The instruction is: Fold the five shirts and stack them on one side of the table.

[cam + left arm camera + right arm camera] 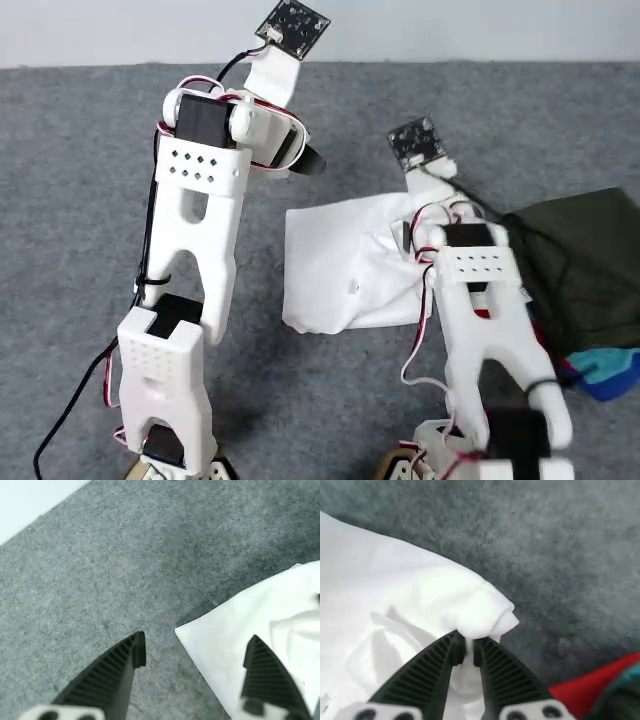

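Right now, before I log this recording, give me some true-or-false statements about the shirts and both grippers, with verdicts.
1. The right gripper is shut on a bunched fold of the white cloth shirt. True.
2. The left gripper is clamped on a corner of the white cloth shirt. False: its jaws are wide open and hold nothing, hanging above that corner.
3. A blue cloth peeks out at the edge of the dark olive shirt. True.
4. The shirts lie on bare polished wood. False: they lie on a grey carpet-like cover.
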Available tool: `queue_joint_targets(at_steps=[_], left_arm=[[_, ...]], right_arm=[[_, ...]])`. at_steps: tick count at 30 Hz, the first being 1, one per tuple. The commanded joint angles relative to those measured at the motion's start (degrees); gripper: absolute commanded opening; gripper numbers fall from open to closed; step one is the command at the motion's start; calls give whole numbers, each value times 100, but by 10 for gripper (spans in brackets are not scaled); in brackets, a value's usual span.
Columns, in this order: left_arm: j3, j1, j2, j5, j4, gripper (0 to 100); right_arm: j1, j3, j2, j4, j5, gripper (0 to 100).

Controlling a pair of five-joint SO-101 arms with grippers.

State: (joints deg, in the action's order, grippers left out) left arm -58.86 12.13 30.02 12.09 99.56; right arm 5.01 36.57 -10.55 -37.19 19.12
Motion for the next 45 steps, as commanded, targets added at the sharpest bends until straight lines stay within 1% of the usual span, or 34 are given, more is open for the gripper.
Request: queue_joint_targets(at_steps=[1, 3, 4, 7, 10, 15, 20, 21, 24, 27, 31, 35, 41, 45], left_arm=[[-31, 97, -352, 18, 97, 309], [-22, 97, -343, 18, 97, 309], [-13, 97, -343, 18, 97, 309], [215, 97, -387, 18, 97, 309], [444, 97, -387, 18, 97, 309], [514, 97, -387, 18, 97, 309], [505, 97, -387, 18, 97, 309], [505, 97, -387, 18, 97, 309], [497, 97, -387, 18, 97, 309], [497, 97, -387, 18, 97, 309], [497, 97, -387, 18, 97, 309], [505, 97, -387, 18, 97, 309], [497, 97, -387, 18, 97, 309], [488, 97, -387, 18, 97, 309]], right_arm=[[13, -88, 734, 629, -290, 131], [-13, -378, 1226, 488, -695, 203], [-31, -527, 1411, 365, -835, 210], [-31, -923, 1771, -127, -914, 210], [-40, -1143, 1815, -549, -923, 210], [-31, -1345, 1912, -760, -888, 210], [31, -1380, 2387, -769, -888, 204], [31, -1442, 2466, -769, -879, 186], [48, -1626, 2607, -787, -844, 91], [57, -1662, 2668, -760, -527, 12], [57, -1653, 2589, -787, -448, 9], [22, -1688, 2114, -813, -448, 9], [4, -2101, 1051, -1587, -475, 9], [-136, -2418, 646, -1578, -484, 9]])
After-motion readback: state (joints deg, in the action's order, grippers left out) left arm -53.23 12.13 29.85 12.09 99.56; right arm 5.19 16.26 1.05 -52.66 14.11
